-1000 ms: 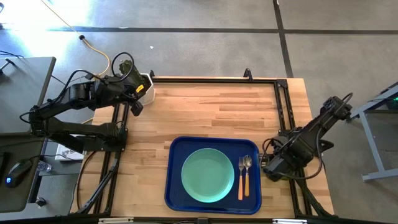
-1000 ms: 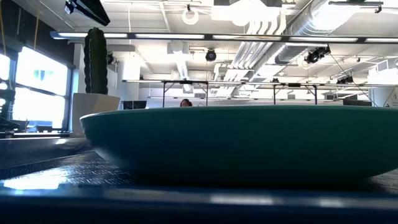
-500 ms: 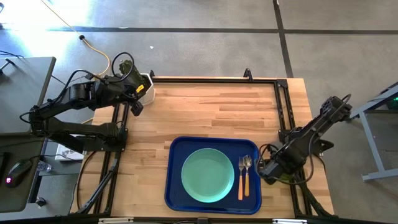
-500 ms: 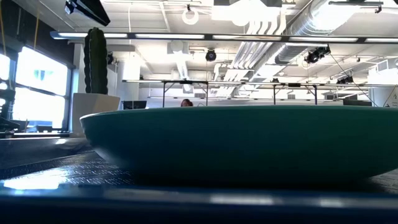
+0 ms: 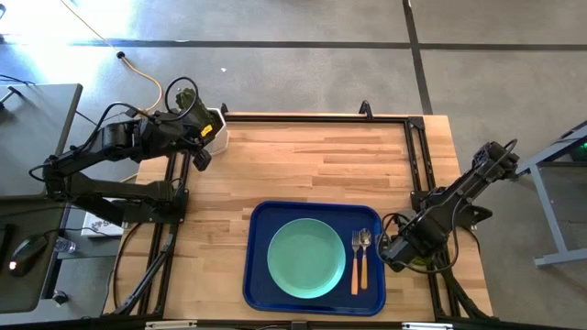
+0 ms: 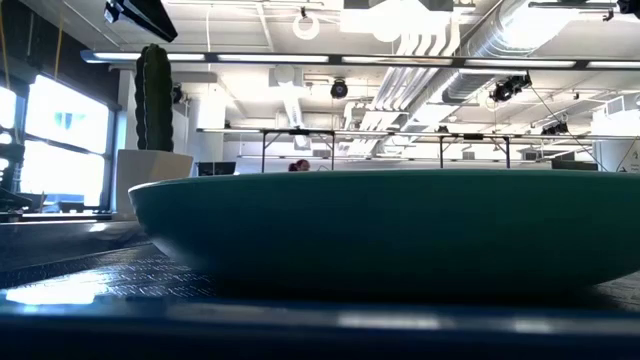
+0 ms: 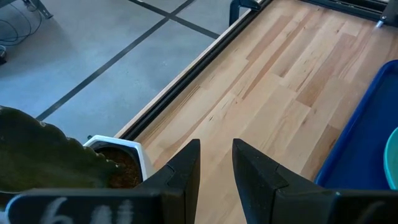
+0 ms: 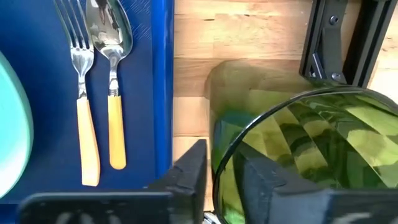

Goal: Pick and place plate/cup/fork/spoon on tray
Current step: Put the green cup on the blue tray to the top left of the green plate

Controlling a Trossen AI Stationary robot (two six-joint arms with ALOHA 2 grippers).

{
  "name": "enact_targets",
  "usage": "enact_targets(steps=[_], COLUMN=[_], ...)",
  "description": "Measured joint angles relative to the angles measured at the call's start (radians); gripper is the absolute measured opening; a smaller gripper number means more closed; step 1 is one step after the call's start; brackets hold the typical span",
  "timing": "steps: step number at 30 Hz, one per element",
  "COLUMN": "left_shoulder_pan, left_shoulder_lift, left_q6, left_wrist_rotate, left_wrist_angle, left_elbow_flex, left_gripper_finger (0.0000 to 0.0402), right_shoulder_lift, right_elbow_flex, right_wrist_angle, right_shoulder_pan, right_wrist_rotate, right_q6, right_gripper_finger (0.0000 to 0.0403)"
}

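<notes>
Plate (image 5: 305,258), fork (image 8: 81,93) and spoon (image 8: 112,81) already on tray (image 5: 259,275). Right gripper (image 5: 396,252) clamps the cup (image 8: 298,155) by its rim, just off the tray's right edge over the table (image 5: 312,165). Lift clear of the rim, set down on bare tray; left gripper (image 7: 214,162) parked slightly open by the cactus pot (image 7: 118,163).

Tray (image 5: 258,275) deep blue, fine stippled texture on floor; plate (image 5: 306,258) plain mint-green, darker teal in low view; fork (image 8: 79,93) and spoon (image 8: 112,87) silver heads, orange-tan handles; cup (image 8: 298,149) translucent green, faceted yellow-green glints; desk (image 5: 303,165) pale wood strips, black frame at edges; pot (image 7: 134,152) at far left corner white, brown soil, dark green cactus (image 6: 153,97); both arms dark.
</notes>
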Motion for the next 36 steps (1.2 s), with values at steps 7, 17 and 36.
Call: enact_targets(steps=[7,17,36], left_shoulder_pan=[0.0,0.0,0.0], left_shoulder_lift=[0.0,0.001,0.037], left_q6=[0.0,0.001,0.03], left_wrist_rotate=[0.0,0.0,0.006], left_wrist_angle=[0.0,0.0,0.002], left_elbow_flex=[0.0,0.0,0.0], left_gripper_finger=[0.0083,0.0083,0.0083], right_shoulder_lift=[0.0,-0.002,-0.003], right_elbow_flex=[0.0,0.061,0.298], right_wrist_angle=[-0.012,-0.072,-0.152], right_shoulder_pan=[0.0,-0.045,-0.414], right_wrist_rotate=[0.0,0.078,0.67], right_q6=[-0.001,-0.023,-0.451], right_gripper_finger=[0.0009,0.0003,0.0001])
